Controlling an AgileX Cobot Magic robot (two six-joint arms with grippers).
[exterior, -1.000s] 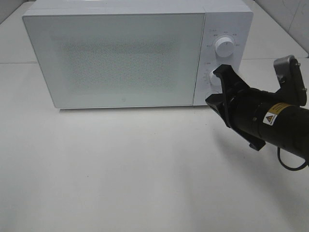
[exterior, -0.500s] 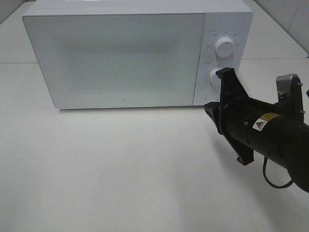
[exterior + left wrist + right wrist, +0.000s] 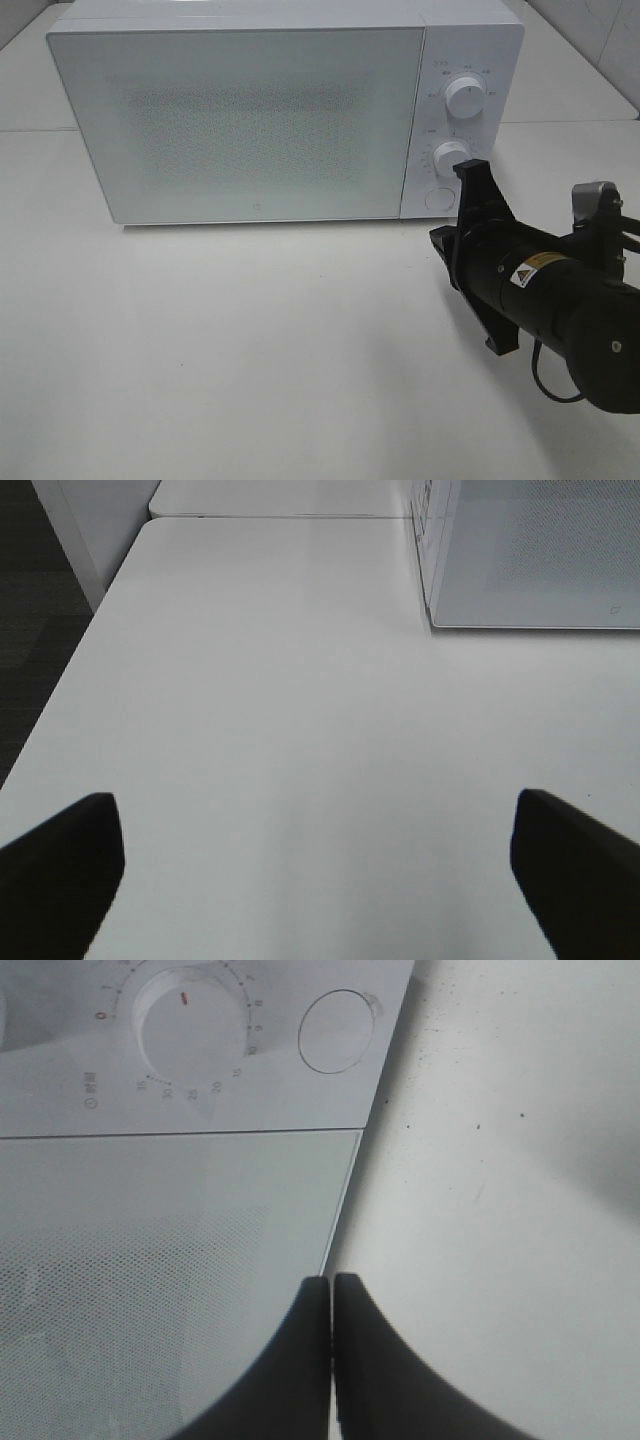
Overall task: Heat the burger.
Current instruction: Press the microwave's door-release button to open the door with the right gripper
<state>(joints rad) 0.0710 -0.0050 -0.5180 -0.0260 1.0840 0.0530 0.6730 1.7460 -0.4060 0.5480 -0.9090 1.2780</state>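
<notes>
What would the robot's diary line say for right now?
microwave: door closed | burger: not visible | left pincer: open, empty, over table | right pincer: shut, empty, by control panel

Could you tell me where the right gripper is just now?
The right gripper is on the right of the high view, shut, just in front of the microwave's lower right corner, near its round button.
</notes>
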